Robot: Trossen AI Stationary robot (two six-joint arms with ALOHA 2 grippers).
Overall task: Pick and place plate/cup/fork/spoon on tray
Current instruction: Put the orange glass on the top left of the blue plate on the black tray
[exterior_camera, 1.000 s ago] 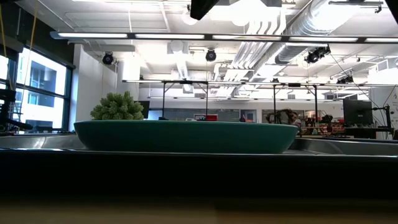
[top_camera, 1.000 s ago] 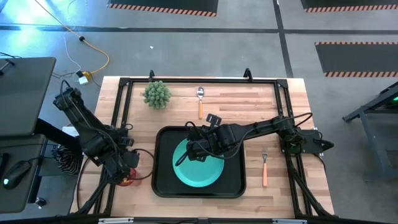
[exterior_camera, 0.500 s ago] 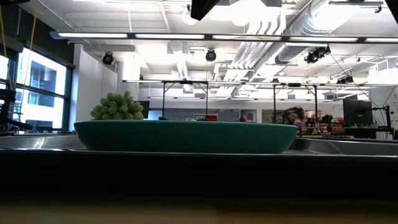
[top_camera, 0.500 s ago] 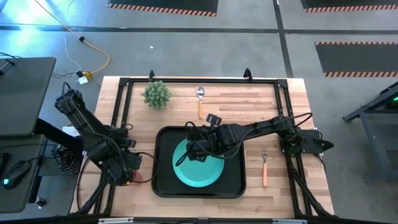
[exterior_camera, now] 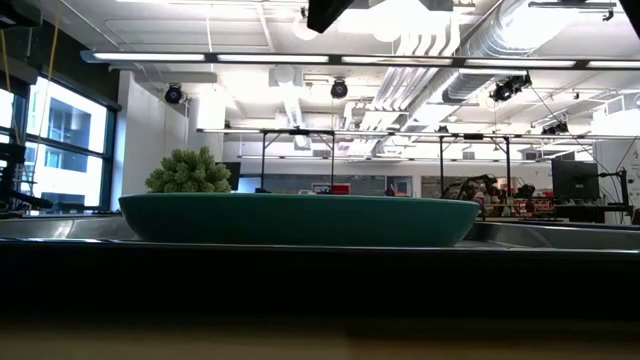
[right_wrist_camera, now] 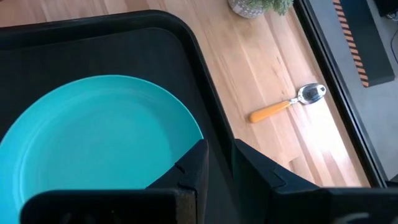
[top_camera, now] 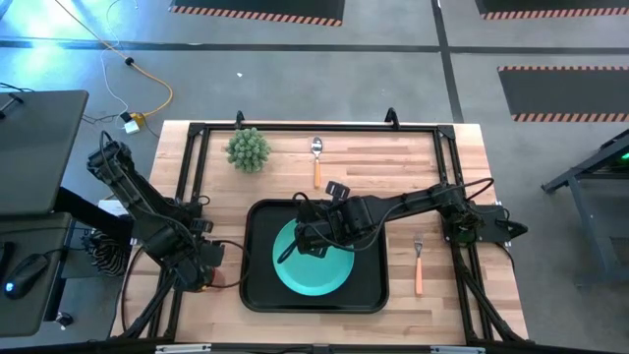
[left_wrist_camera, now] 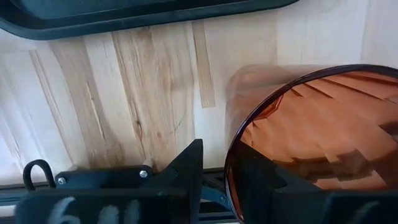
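The red-orange cup (left_wrist_camera: 311, 124) stands at the table's near left, left of the black tray (top_camera: 257, 295). My left gripper (left_wrist_camera: 217, 169) is closing on it and covers most of it in the high view (top_camera: 200, 273). The teal plate (top_camera: 313, 265) lies flat in the tray and also shows in the low view (exterior_camera: 300, 220). My right gripper (right_wrist_camera: 220, 163) hovers part open above the plate's far left part (top_camera: 307, 242), touching nothing. The spoon (top_camera: 316, 160) lies on the table beyond the tray. The fork (top_camera: 419, 264) lies right of the tray. My left gripper straddles the cup's wall at the rim (left_wrist_camera: 229, 163), one finger (left_wrist_camera: 261, 183) inside the cup and one (left_wrist_camera: 186, 169) outside. The fingers come from above, nearly straight down. The cup is upright; I cannot tell whether its base is on the table.
A spiky green plant (top_camera: 248, 148) stands at the table's far left. A black frame (top_camera: 314, 128) runs round the table's edges. Bare wood lies between the cup and the tray's left rim (left_wrist_camera: 124, 22).
My left gripper has gone a little toward the table's near edge and toward the tray, coming down over the cup, which it now covers more than before. My right arm has kept still.
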